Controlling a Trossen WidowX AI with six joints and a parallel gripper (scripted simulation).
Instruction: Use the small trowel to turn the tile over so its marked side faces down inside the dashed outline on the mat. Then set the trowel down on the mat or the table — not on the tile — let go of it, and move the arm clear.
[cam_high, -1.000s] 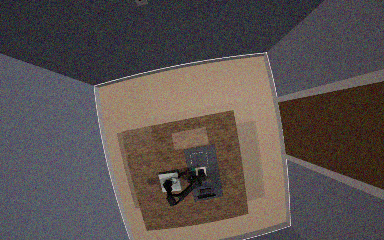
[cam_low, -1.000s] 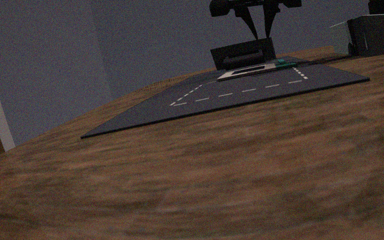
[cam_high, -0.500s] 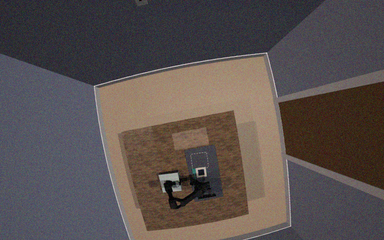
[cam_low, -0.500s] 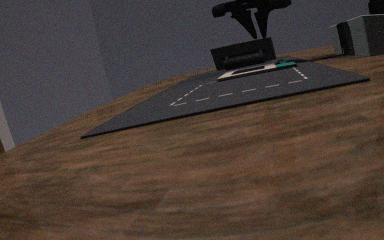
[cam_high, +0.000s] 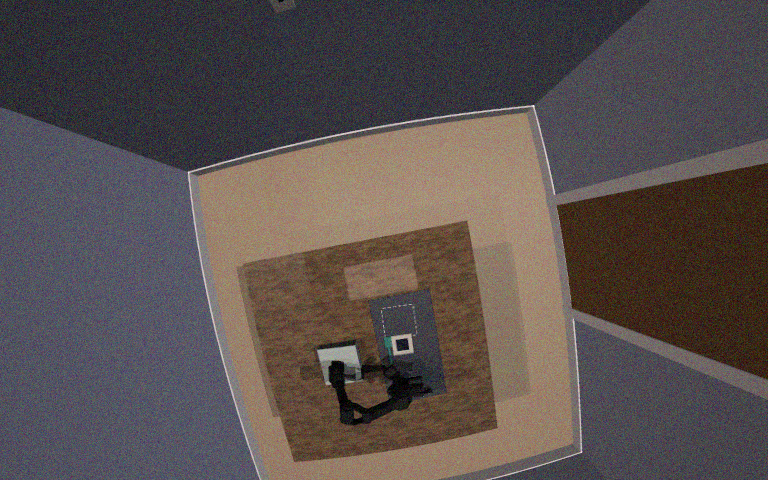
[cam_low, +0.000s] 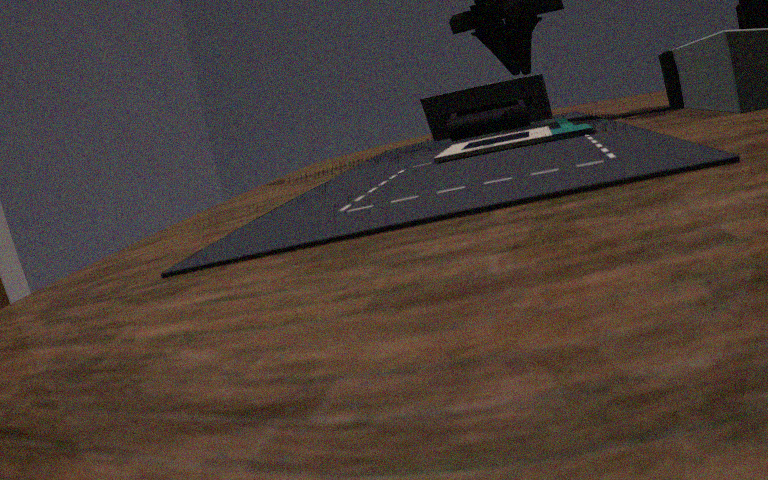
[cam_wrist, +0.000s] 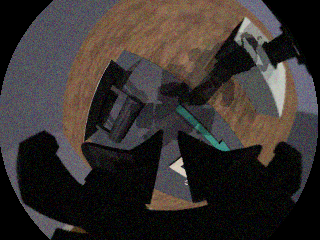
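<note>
The white tile (cam_high: 394, 344) (cam_low: 456, 149) (cam_wrist: 177, 167) lies flat, its dark square mark up, on the dark mat (cam_high: 425, 316) (cam_low: 271, 234). It is just outside the dashed outline (cam_low: 451, 190), along one side of it. The teal trowel (cam_high: 388, 343) (cam_low: 572, 128) (cam_wrist: 201, 128) lies at the tile's left edge in the top view, its thin handle pointing down the picture. Whether it touches the tile is unclear. My gripper (cam_low: 521, 73) (cam_wrist: 170, 134) is slightly open and empty, in the air above and behind the tile in the exterior view. In the top view the dark arm hides its fingertips.
A black upright panel (cam_low: 487, 92) (cam_wrist: 101, 97) with a dark bar stands at the mat's far end, partly behind the arm in the top view. A pale box (cam_high: 341, 353) (cam_low: 707, 70) (cam_wrist: 276, 89) stands by the arm's base. A light rectangle (cam_high: 380, 277) shows on the table.
</note>
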